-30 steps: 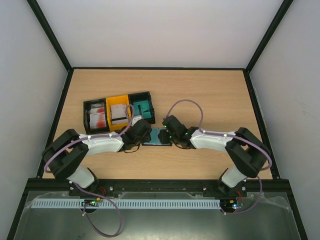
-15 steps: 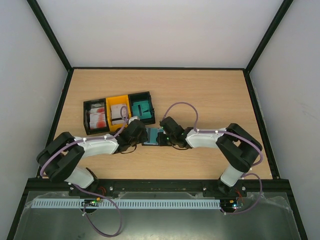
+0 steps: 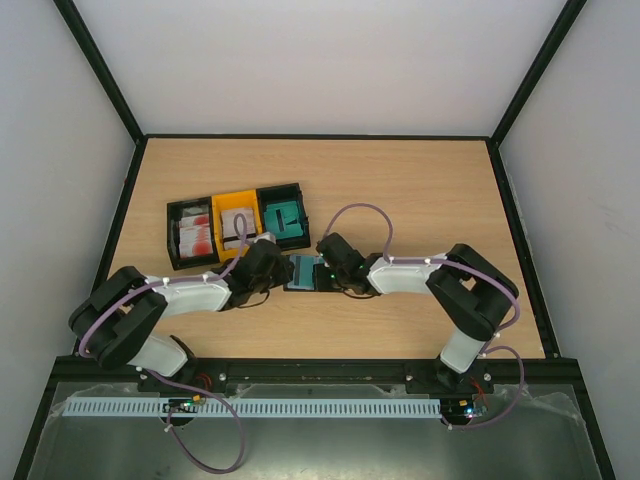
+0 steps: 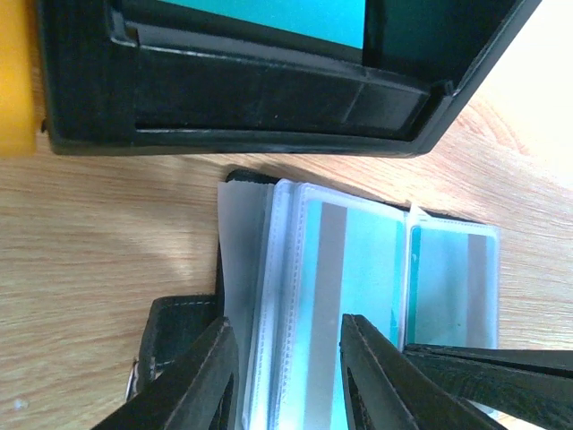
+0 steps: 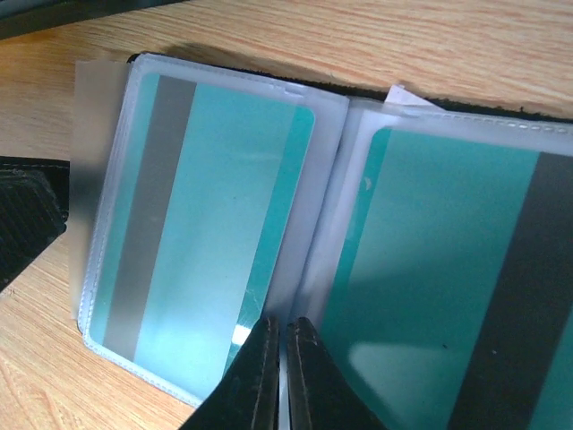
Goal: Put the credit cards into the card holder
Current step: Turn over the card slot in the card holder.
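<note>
The black card holder [image 3: 303,272] lies open on the table between my two grippers, just in front of the bins. Its clear sleeves hold teal credit cards with grey stripes, one on the left page [image 5: 215,206] and one on the right page [image 5: 448,269]. My left gripper [image 4: 286,358] is open, its fingers straddling the left stack of sleeves [image 4: 269,269] from above; in the top view it [image 3: 284,272] is at the holder's left edge. My right gripper [image 5: 277,327] is shut, its tips resting on the fold between the two pages.
Three joined bins stand behind the holder: a black one with red-and-white cards [image 3: 192,235], a yellow one with white striped cards [image 3: 237,224] and a black one with teal cards [image 3: 283,216]. That last bin's wall [image 4: 251,98] is close above the holder.
Both grippers have shifted a little to the left over the holder. The right gripper has come onto the holder's middle fold. The holder stays in place.
</note>
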You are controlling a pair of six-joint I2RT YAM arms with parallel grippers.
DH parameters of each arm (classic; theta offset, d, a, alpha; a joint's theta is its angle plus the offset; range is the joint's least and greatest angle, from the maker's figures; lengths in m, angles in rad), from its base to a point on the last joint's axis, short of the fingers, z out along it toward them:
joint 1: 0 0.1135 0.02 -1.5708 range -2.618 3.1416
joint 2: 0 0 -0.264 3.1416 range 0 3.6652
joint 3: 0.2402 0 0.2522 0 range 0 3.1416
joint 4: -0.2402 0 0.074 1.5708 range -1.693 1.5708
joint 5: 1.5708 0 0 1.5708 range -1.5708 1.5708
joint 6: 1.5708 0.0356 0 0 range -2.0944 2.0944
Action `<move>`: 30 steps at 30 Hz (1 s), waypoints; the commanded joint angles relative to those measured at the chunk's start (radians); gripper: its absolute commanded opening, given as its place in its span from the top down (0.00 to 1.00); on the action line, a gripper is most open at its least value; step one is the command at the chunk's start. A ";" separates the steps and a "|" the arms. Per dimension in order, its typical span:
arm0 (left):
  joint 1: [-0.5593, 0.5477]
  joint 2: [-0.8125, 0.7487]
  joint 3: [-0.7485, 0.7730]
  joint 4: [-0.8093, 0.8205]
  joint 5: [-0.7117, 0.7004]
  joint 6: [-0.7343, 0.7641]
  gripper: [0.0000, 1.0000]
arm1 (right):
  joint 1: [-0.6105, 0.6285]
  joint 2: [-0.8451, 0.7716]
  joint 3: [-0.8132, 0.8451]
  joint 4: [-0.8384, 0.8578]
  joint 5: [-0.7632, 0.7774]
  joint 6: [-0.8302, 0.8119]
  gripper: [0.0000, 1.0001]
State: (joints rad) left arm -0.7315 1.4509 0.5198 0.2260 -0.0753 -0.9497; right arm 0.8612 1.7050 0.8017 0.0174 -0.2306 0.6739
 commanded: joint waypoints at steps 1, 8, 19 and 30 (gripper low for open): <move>0.014 -0.003 -0.026 0.077 0.044 -0.001 0.66 | 0.002 0.047 0.003 -0.070 0.051 -0.004 0.94; 0.015 -0.017 -0.037 0.093 0.051 0.000 0.66 | 0.002 0.041 -0.002 -0.063 0.048 -0.006 0.94; 0.017 0.037 -0.031 0.134 0.091 -0.007 0.66 | 0.009 -0.126 -0.017 -0.072 0.087 -0.033 0.66; 0.018 0.051 -0.034 0.145 0.096 -0.016 0.67 | 0.025 0.001 0.026 -0.076 0.047 -0.066 0.78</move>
State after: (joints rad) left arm -0.7189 1.4940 0.4892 0.3553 0.0185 -0.9558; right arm 0.8791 1.6653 0.7994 -0.0261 -0.1909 0.6239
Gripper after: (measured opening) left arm 0.332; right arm 0.234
